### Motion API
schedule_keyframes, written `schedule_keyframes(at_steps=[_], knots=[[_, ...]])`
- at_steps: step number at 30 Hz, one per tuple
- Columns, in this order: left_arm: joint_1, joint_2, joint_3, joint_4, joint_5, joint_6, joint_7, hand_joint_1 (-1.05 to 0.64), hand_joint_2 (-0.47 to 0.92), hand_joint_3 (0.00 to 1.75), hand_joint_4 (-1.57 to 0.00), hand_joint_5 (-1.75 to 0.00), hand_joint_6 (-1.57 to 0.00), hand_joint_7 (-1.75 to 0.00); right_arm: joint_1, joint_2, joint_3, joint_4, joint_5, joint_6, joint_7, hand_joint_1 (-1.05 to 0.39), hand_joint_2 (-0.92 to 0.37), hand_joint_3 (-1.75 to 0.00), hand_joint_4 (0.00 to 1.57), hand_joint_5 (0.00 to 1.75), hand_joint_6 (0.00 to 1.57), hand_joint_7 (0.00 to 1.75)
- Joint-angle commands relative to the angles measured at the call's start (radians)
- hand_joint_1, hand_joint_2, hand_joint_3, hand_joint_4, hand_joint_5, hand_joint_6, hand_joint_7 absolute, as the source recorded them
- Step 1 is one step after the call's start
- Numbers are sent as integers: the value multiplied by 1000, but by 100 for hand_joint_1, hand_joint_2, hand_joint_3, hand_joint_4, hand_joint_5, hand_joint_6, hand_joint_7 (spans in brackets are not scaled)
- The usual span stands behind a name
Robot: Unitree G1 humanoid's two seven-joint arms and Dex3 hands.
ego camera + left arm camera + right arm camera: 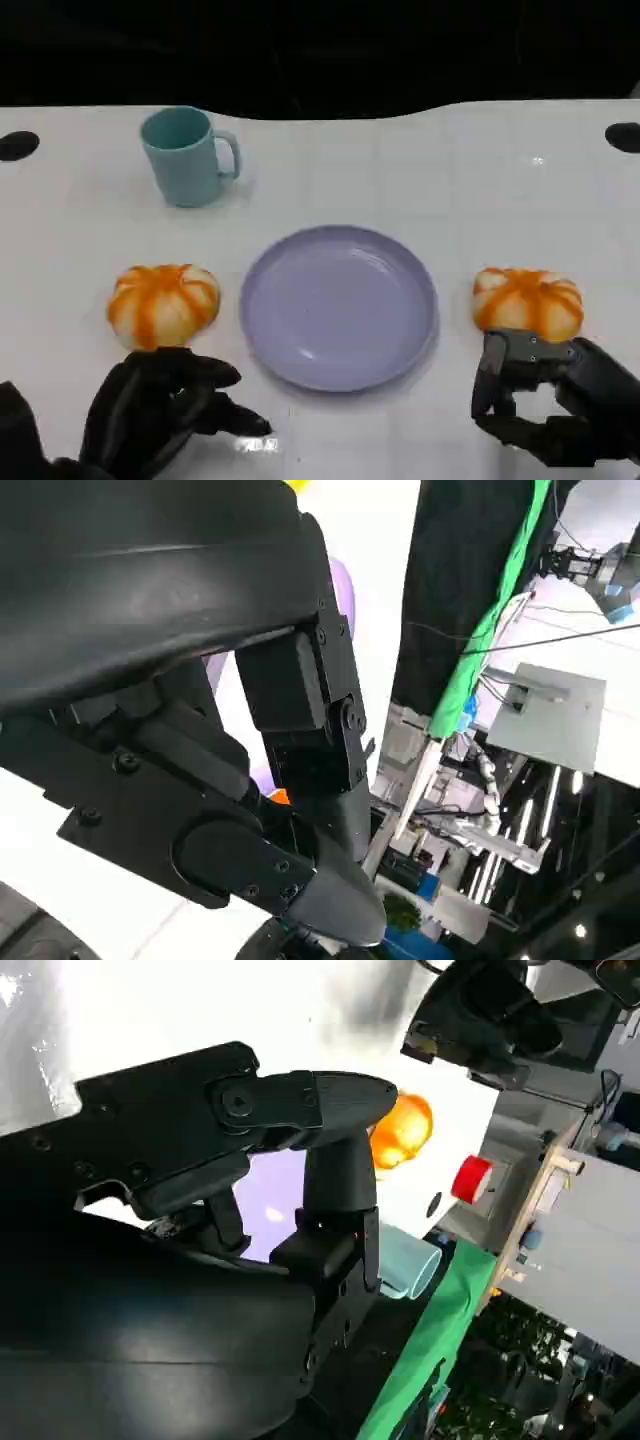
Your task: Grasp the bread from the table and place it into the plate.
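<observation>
Two orange-striped bread rolls are seen on the white tabletop point(420, 170), one on each side of the lilac plate point(338, 305), which is set near the middle toward the near edge and carries nothing. The left bread roll point(162, 303) lies just beside the plate's left rim, and the right bread roll point(528, 302) just beside its right rim. A teal mug point(187, 156) stands upright farther back on the left. The left hand point(165, 405) is held just short of the left roll, fingers apart and nothing grasped. The right hand point(545, 395) is closed, its fingers just before the right roll, perhaps touching it. The reach step is judged to be still ahead; after it, fingers must be closed around a roll and the roll lifted over the plate's rim.
</observation>
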Motion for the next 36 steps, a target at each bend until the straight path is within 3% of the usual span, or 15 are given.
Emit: schedule_keyframes(at_steps=[1,29,36], knots=[[8,18,10,-10,-6,7,-6,-100,77,0,-157,-21,-156,0,-2,-9,-5,-4,2,-6,-3,-39,-92,-31,75,175,58,150],[5,17,12,-3,-9,5,-12,-99,77,0,-157,-21,-156,0,0,-5,-6,-6,14,5,-1,-38,-92,-30,74,175,57,147],[6,20,12,-1,-6,4,-10,-100,78,0,-157,-21,-157,0,1,3,-18,-30,29,28,-18,-39,-92,-28,68,175,56,140]])
